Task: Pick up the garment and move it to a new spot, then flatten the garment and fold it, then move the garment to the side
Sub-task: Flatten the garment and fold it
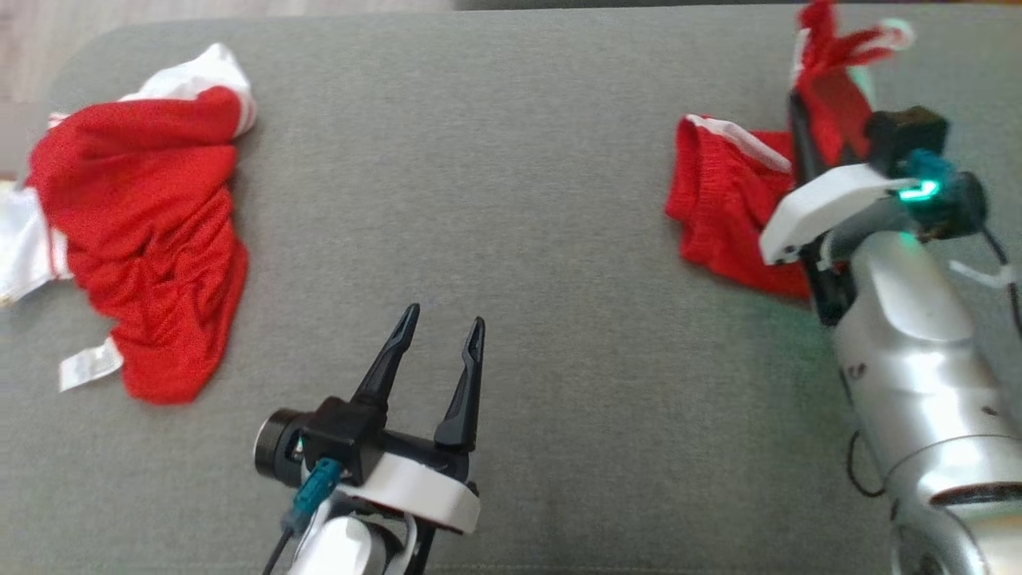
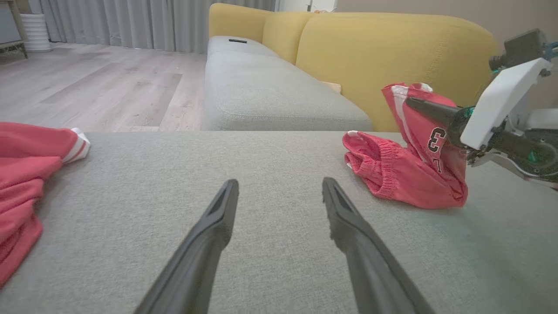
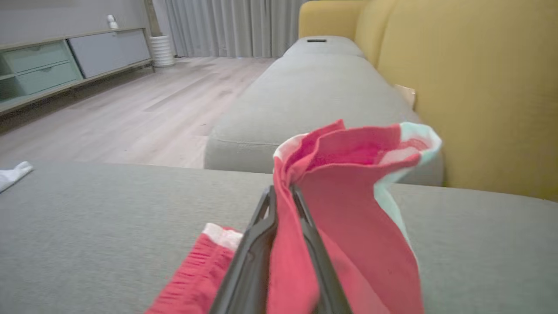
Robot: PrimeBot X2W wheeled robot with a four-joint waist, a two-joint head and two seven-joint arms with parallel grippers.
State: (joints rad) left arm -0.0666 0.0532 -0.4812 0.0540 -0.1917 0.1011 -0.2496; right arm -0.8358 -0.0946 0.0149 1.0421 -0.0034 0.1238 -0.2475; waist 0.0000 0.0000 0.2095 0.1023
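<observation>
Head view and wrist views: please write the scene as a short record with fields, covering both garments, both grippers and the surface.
surface: grey cushion
held garment: red shorts, one part lifted, the rest lying on the cushion
right gripper: shut on the fabric of the shorts
left gripper: open, empty, over bare cushion between the two garments
other garment: red and white garment, crumpled at the left, no gripper on it
background: yellow sofa back
</observation>
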